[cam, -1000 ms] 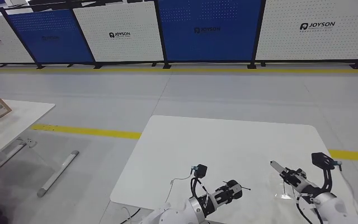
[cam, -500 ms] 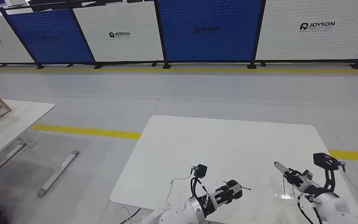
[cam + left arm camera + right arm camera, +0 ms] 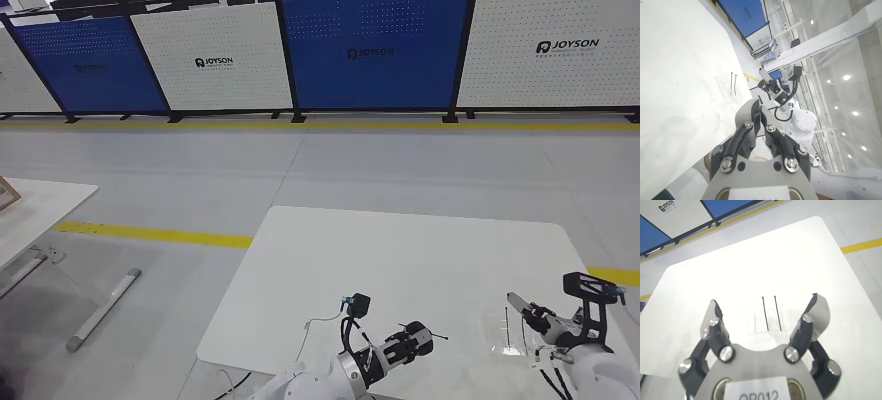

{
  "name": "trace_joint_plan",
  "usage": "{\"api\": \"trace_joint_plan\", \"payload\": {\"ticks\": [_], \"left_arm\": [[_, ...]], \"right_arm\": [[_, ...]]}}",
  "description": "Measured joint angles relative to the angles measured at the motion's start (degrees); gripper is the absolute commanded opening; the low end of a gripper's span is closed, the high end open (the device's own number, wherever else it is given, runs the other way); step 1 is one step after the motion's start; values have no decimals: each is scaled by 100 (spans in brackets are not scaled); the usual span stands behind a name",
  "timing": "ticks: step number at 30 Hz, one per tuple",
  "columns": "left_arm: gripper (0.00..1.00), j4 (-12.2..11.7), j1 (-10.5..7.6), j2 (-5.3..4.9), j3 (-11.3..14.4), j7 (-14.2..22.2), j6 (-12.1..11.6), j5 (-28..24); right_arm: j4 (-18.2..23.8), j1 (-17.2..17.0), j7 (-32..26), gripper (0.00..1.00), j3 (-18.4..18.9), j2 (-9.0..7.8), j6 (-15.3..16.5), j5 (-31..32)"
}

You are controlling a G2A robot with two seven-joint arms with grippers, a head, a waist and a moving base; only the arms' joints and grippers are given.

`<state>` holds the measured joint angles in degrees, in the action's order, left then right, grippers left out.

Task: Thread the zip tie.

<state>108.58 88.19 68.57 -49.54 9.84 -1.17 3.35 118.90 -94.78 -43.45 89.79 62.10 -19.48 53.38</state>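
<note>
Two black zip ties (image 3: 765, 313) (image 3: 778, 313) lie side by side, heads away from the robot, on a clear plastic sheet (image 3: 757, 321) on the white table (image 3: 400, 260). In the top view the zip ties (image 3: 505, 326) are near the table's front right. My right gripper (image 3: 764, 298) hovers open just behind their tails, with nothing between its fingers; the top view shows it (image 3: 530, 312) beside the sheet. My left gripper (image 3: 758, 103) is shut on another black zip tie near the front edge (image 3: 420, 336), well to the left of the ties (image 3: 733, 84).
The table's rounded front edge runs just under both arms. Bare floor with a yellow line (image 3: 150, 234) surrounds the table. Another table (image 3: 40, 205) stands at the far left. Blue and white panels (image 3: 370, 50) line the back.
My right gripper has drawn back to the right and toward the front edge, away from the table's middle. The left arm and the zip ties have kept still.
</note>
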Motion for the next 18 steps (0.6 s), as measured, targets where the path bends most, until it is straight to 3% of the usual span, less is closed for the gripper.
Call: {"api": "trace_joint_plan", "payload": {"ticks": [7,10,13,18], "left_arm": [[0,0,0,0,0,0,0,0],[0,0,0,0,0,0,0,0],[0,0,0,0,0,0,0,0],[0,0,0,0,0,0,0,0]], "right_arm": [[-84,-5,-56,100,-43,-4,107,86],[-130,99,-493,100,-120,-22,210,325],[-90,253,-1061,100,-125,-45,552,228],[29,279,-1142,100,82,-55,609,119]]}}
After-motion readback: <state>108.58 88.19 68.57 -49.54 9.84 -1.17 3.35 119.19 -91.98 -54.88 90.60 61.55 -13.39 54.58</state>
